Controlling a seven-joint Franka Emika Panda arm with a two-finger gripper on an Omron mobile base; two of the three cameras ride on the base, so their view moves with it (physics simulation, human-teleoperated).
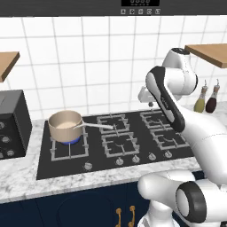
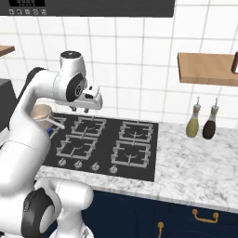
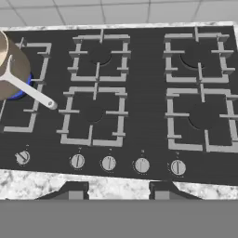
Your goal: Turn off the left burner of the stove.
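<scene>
At the far left end of the stove (image 1: 133, 146), that's where the action has to go: the left burner (image 1: 69, 142) glows blue under a tan saucepan (image 1: 65, 124), and the gripper (image 1: 147, 96) hangs high over the middle-right of the cooktop, well apart from it. In the hand view the tips (image 3: 74, 191) are spread apart with nothing between them. The five knobs run in a row along the front edge, and the leftmost knob (image 3: 22, 157) sits turned askew while the others stand straight, so that one looks like the target. From the gripper it lies down and off to the robot's left, just in front of the lit grate. The saucepan's handle (image 3: 29, 91) reaches out toward the middle grates, something to stay clear of on the way down.
</scene>
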